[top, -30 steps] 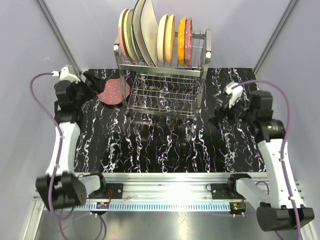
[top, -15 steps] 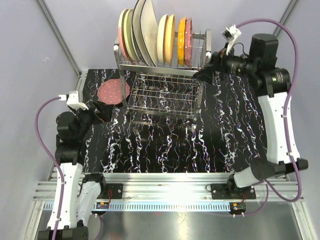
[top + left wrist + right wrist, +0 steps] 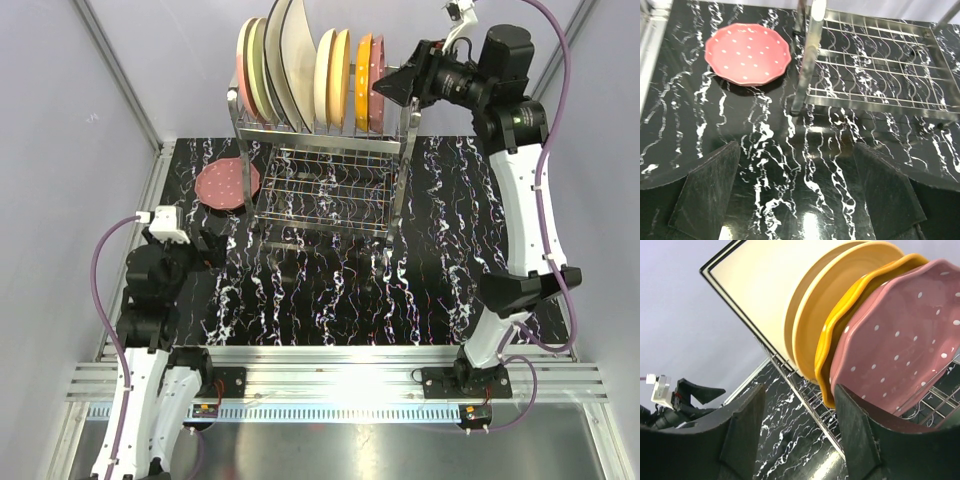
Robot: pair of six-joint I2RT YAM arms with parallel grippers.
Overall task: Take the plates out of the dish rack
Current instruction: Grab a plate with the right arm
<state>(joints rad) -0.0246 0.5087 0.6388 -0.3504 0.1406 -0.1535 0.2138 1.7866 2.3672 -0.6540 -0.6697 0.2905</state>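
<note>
Up at the dish rack's [image 3: 320, 135] top tier, the right gripper's [image 3: 799, 390] jaws stand spread; the speckled pink plate [image 3: 895, 340] sits at two o'clock, outside them, its right side cut off. The left gripper's [image 3: 796, 147] jaws gape over the tabletop [image 3: 765, 165], with a second pink plate [image 3: 747, 54] lying flat at eleven o'clock.

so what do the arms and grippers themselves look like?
Left arm and right arm: white link shells, black joint housings. A purple cable loops along each, ending at a white connector block at the wrist. Left gripper and right gripper: two flat matte-black wedge fingers each.
</note>
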